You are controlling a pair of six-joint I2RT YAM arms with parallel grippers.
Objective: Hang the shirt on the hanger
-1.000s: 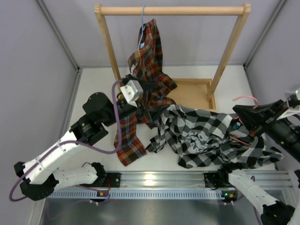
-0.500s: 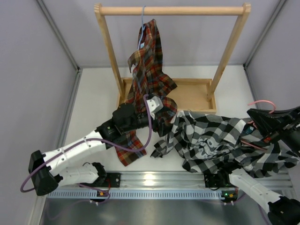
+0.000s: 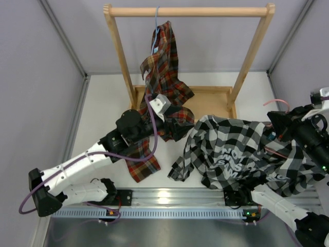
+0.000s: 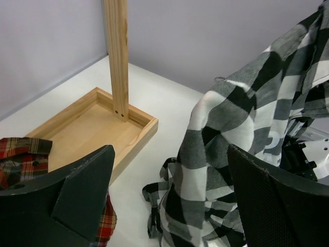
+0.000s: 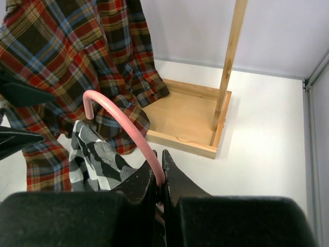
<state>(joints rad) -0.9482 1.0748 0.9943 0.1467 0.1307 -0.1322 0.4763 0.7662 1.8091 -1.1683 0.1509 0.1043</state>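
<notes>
**Moment shown: dressing the hanger, step not yet complete.**

- **Right gripper** [image 5: 159,157]: jaws clenched on the neck of the hanger [image 5: 122,119], just below its hook. It sits at the right edge of the top view.
- **Left gripper** [image 4: 169,154]: jaws released and spread wide, holding nothing. They face the near fold of the shirt [image 4: 226,134], which hangs just ahead of them in the left wrist view. Whether a pad touches cloth cannot be told.
- **The shirt** [image 3: 241,154]: lies bunched in the lower right of the top view. Its right part is lifted toward the right gripper and its left hem trails on the table [image 3: 105,103]. Its long axis runs roughly left to right, with the loose end pointing to the lower centre of the frame.
- **The hanger**: only the hook and 1 short pink stretch of wire show. In the right wrist view the hook arches up and toward the upper left of the frame. The triangular body is buried under the checked cloth, so its long axis cannot be read.
- **Background**: a tartan shirt [image 3: 162,67] hangs from the wooden rack [image 3: 187,11], and its tail falls beside the left arm.

**Judgement.** The cloth appears draped over the hanger but not seated on both shoulders. The next move likely calls for the left jaws to close on 1 layer of checked cloth near the collar or shoulder. They would then draw it over the hidden wire end while the right arm holds the hook steady. The tartan tail lies close by and should not be caught.
</notes>
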